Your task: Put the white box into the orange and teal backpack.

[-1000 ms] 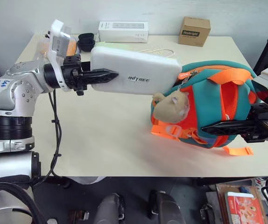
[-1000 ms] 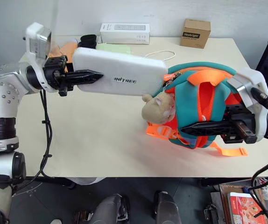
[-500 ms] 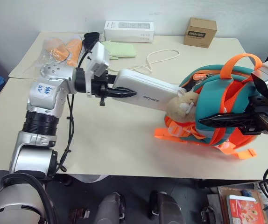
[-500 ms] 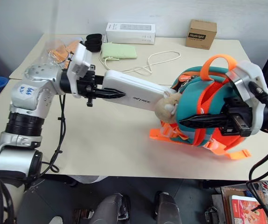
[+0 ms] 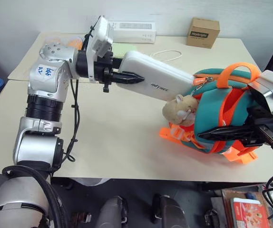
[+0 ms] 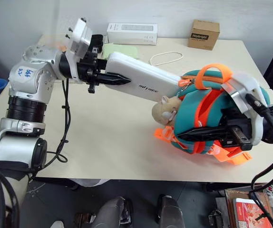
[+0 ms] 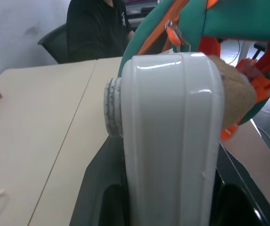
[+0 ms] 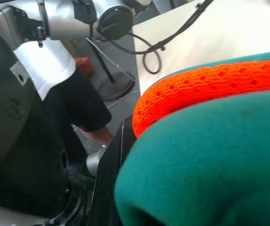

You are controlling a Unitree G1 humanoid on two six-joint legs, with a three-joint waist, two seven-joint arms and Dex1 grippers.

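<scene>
The right claw (image 5: 210, 135) is closed on the orange and teal backpack (image 5: 222, 109), which sits on the table (image 5: 117, 137). The left claw (image 5: 129, 77) grips the white box (image 5: 162, 83), whose far end pokes into the backpack's open top

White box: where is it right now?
Mid-table in the left eye view: the white box is held above the table by the left gripper, far end at the backpack's opening.
</scene>
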